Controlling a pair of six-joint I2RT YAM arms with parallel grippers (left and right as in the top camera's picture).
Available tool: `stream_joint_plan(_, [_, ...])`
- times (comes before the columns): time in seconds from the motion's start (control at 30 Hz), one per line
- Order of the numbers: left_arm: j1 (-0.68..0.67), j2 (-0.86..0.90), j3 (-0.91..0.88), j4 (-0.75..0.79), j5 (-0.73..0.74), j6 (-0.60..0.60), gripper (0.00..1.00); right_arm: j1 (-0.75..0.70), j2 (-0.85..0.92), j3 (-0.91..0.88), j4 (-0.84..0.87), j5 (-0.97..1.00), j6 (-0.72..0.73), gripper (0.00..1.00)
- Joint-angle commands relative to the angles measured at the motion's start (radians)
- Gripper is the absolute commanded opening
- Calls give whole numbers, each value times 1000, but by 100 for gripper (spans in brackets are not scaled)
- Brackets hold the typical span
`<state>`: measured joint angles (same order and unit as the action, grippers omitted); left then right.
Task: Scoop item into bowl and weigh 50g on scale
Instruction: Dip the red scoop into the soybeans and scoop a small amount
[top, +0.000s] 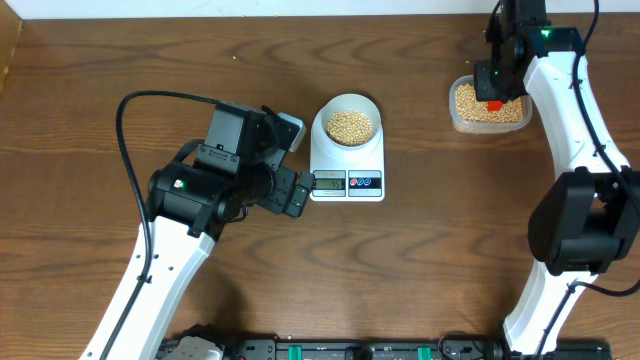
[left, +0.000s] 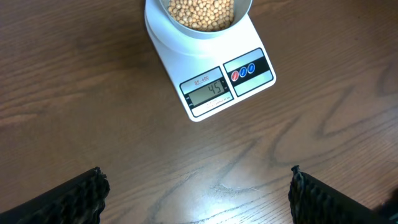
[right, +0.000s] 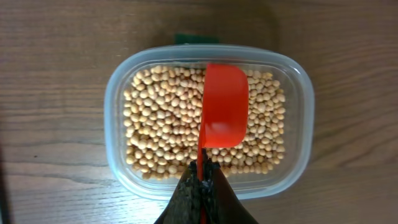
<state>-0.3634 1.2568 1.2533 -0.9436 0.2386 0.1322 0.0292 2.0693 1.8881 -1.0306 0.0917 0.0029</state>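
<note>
Robotics lab: left arm (top: 150, 280) and right arm (top: 572, 115) flank wooden table (top: 420, 260).

I'm seeing bright, even light from above; a pale glare is sheening the table (left: 217, 193), shadows lying soft.

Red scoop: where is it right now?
In the right wrist view the red scoop is empty, over the beans in the clear tub, its handle pinched by the right gripper, well right of the scale.
</note>
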Motion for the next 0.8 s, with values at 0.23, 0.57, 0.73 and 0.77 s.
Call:
stream_joint_plan(0.23, [4,6,-1,-6,12,10,95,3,7,-1,17,-119,-12,1])
stream_joint_plan(0.57, [4,6,-1,-6,12,10,95,-49,6,-1,13,-286,-19,1])
stream_joint_plan(0.73, [4,6,-1,-6,12,10,95,-81,6,-1,-3,-285,-19,1])
stream_joint_plan(0.77, [4,6,-1,-6,12,10,95,-88,6,-1,-6,-285,-19,1])
